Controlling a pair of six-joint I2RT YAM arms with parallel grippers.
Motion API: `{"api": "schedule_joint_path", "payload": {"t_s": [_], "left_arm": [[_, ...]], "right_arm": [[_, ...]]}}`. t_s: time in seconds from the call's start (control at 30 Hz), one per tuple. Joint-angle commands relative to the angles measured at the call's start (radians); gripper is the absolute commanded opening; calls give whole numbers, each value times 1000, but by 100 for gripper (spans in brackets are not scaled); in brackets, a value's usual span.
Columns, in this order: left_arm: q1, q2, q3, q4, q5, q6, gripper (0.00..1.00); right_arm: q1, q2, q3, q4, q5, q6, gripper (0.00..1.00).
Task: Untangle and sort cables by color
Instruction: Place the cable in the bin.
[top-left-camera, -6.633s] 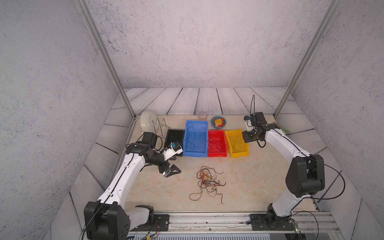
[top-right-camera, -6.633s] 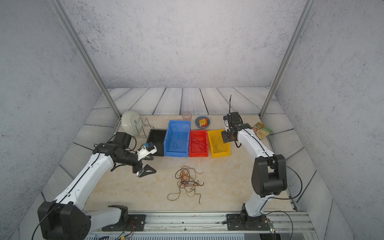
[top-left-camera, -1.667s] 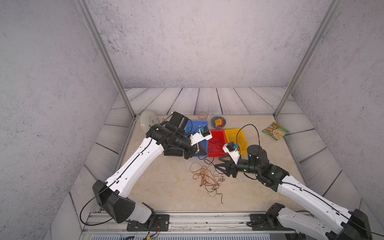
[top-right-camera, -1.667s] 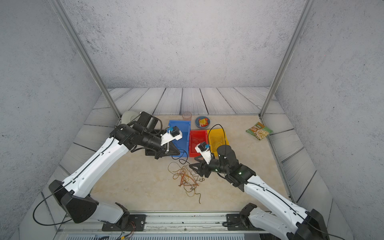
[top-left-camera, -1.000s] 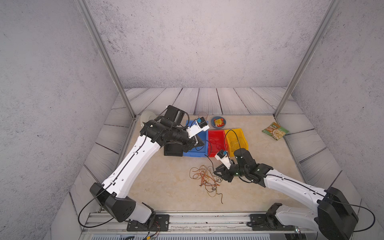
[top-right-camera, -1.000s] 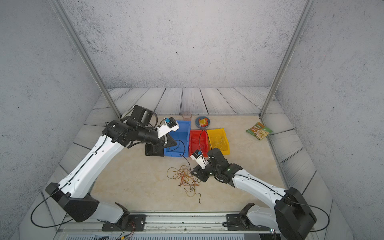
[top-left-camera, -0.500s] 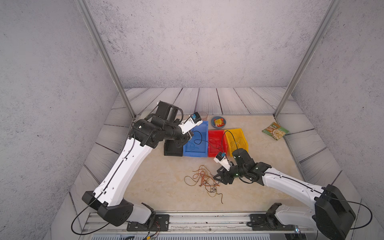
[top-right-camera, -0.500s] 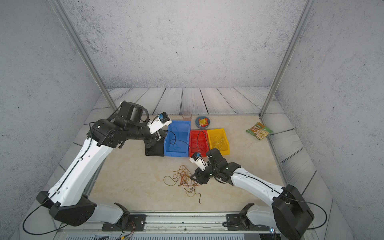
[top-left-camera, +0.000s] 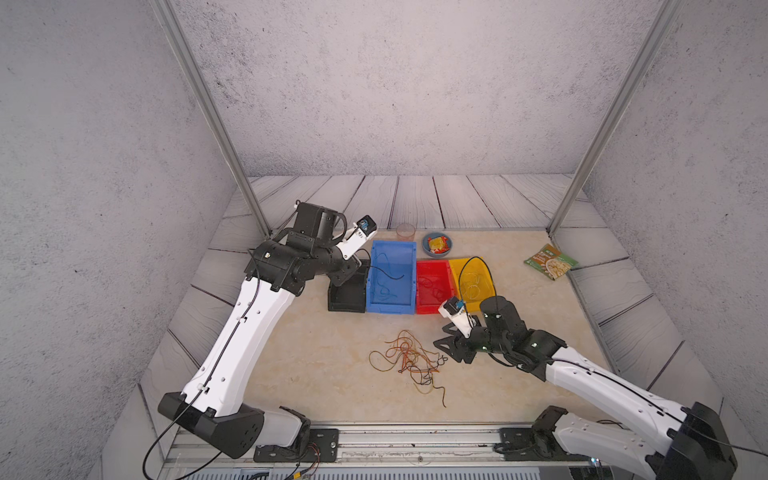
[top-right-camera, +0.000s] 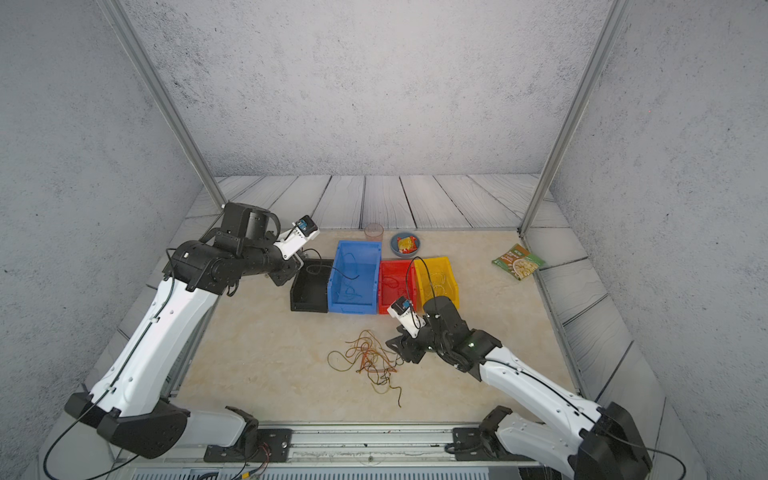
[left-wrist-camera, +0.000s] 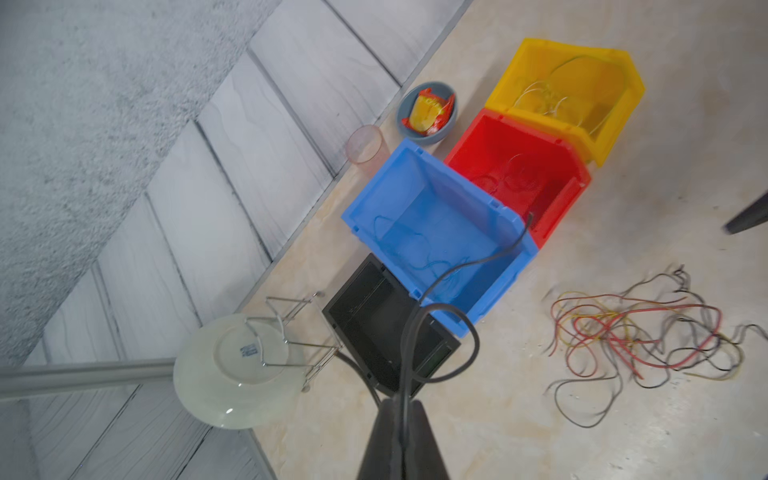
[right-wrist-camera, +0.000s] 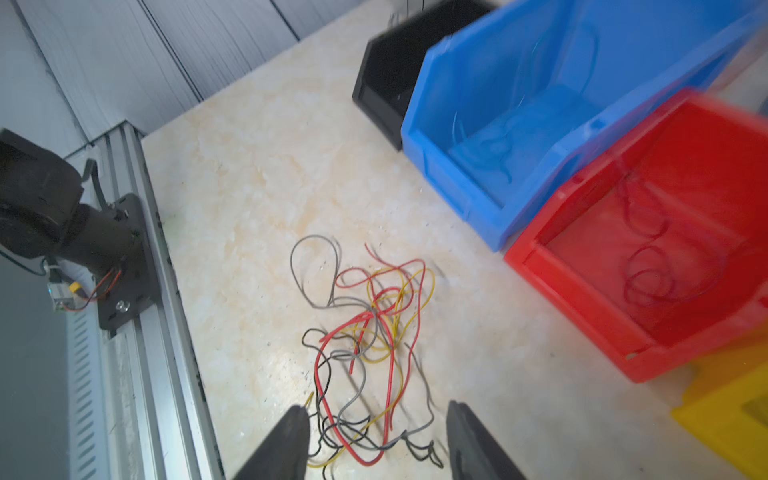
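Observation:
A tangle of red, yellow, grey and black cables lies on the beige tabletop in front of the bins. My right gripper is open, raised just right of the tangle, its fingers clear of the strands. My left gripper is shut on one black cable. It holds that cable raised over the black bin, and the free end trails across the blue bin. Blue, red and yellow strands lie in the matching bins.
The red bin and yellow bin stand right of the blue one. Behind them are a cup and a bowl holding a snack packet. A noodle packet lies far right. A plate in a wire rack stands left of the black bin.
My left arm has swung left and back from over the blue bin toward the black bin, carrying the black cable. My right gripper has moved beside the tangle.

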Motion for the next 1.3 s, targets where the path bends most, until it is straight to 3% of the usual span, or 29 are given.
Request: {"api": "schedule_joint_path", "payload": {"t_s": [0.0, 0.17, 0.3, 0.77, 0.93, 1.1, 1.27], "left_arm": [[40, -11, -59, 92, -109, 31, 0], [119, 11, -162, 236, -205, 31, 0], [161, 76, -152, 245, -167, -15, 0], [157, 322, -77, 247, -203, -50, 0], [139, 416, -50, 217, -349, -62, 0], [112, 472, -18, 172, -407, -103, 0], [72, 484, -60, 195, -336, -140, 0]], "right_arm": [[3, -79, -19, 31, 79, -14, 57], [2, -145, -10, 30, 112, -19, 57], [3, -134, 27, -10, 97, -30, 57], [2, -127, 61, -65, 83, -28, 57], [3, -119, 69, -67, 78, -33, 57], [3, -110, 70, -67, 69, -32, 57], [2, -105, 69, -60, 68, -37, 57]]}}
